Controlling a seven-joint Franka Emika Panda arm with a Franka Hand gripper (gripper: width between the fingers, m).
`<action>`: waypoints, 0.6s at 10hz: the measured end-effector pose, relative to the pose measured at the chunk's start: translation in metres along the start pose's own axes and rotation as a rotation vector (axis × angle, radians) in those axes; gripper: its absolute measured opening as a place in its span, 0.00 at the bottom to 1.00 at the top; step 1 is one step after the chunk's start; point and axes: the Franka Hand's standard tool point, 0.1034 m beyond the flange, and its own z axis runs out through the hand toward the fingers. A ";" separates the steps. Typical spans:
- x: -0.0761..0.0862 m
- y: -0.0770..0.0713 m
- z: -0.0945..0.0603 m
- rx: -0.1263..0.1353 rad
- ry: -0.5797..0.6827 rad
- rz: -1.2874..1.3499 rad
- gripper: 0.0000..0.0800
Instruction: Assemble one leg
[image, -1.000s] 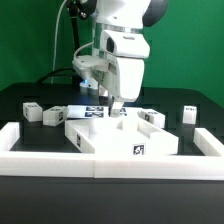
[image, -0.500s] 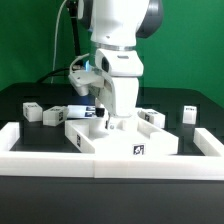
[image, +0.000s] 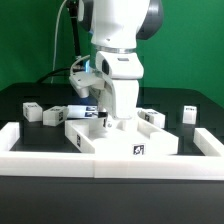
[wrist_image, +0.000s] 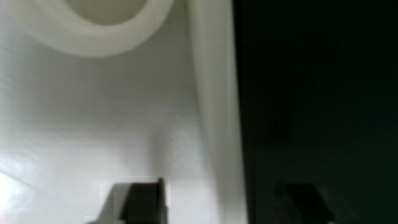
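Several legs, small white posts with black-and-white tags, lie on the black table: two at the exterior view's left (image: 30, 111) (image: 52, 116) and two at its right (image: 150, 118) (image: 187, 113). My gripper (image: 103, 119) is down at the large white plate with round holes (image: 112, 136), far from the legs. In the wrist view the gripper (wrist_image: 217, 205) is open and straddles the plate's edge (wrist_image: 214, 110). One fingertip (wrist_image: 137, 204) is over the white plate and the other (wrist_image: 297, 204) over the black table. A round hole (wrist_image: 98, 15) shows ahead. I hold nothing.
A white U-shaped fence (image: 40, 147) runs round the front and sides of the work area, with a tag on the plate's front face. The marker board (image: 84, 109) lies behind the plate, partly hidden by the arm.
The arm has come down and shifted slightly to the exterior view's left, bringing the gripper to the plate. Over the last half second it has barely moved.
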 end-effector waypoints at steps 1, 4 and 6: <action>0.000 0.000 0.000 0.000 0.000 0.000 0.15; 0.000 0.002 -0.001 -0.009 -0.001 0.000 0.08; 0.000 0.002 -0.001 -0.011 -0.001 0.000 0.08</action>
